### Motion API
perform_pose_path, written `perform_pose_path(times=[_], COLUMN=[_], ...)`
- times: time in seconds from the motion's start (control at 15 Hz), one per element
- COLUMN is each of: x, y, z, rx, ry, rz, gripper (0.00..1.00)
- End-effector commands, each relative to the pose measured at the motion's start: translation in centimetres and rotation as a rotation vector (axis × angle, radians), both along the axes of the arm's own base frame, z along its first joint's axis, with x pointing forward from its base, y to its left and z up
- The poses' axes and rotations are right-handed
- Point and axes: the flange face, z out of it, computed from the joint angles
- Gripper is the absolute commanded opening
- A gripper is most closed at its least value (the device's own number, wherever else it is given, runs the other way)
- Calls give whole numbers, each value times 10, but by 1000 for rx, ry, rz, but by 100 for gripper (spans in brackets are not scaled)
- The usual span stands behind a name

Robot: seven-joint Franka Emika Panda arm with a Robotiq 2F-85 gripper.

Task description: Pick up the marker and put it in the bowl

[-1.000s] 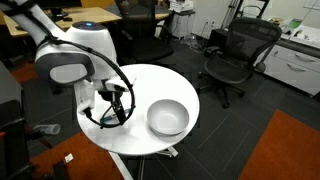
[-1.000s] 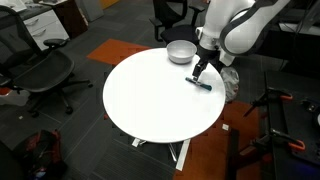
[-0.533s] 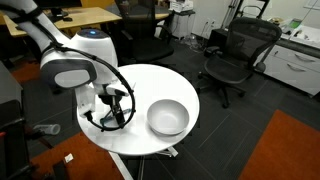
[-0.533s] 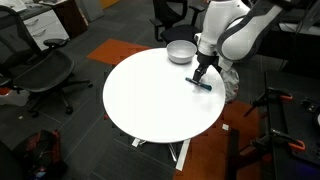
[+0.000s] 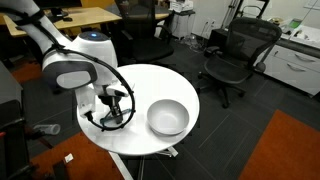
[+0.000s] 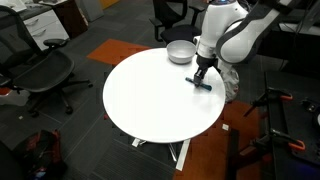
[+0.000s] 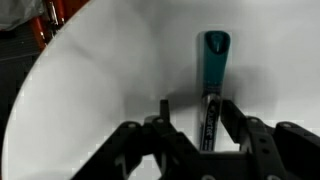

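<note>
The gripper (image 7: pixel 197 128) hangs with jaws spread, straddling the middle of the marker (image 7: pixel 213 85), which lies flat on the table (image 6: pixel 150 95) near the bowl (image 6: pixel 181 52). The marker's long axis runs crossways to the jaws' closing line.

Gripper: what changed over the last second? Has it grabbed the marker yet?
The gripper has come down slightly toward the marker. The wrist view shows its jaws open and straddling the marker, with nothing taken hold of yet. The marker lies flat in the same spot on the table, and the bowl has not moved.
</note>
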Motion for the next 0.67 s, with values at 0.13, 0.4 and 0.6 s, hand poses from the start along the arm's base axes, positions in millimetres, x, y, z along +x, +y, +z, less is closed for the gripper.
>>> perform_pose_path(times=[0.13,0.4,0.6], x=[6,7,11], y=[-1,2,10], z=[1,12,42], rx=[11,2,-13], ry=[12,6,-43], rz=[2,-18,-10], gripper=[13,5,5])
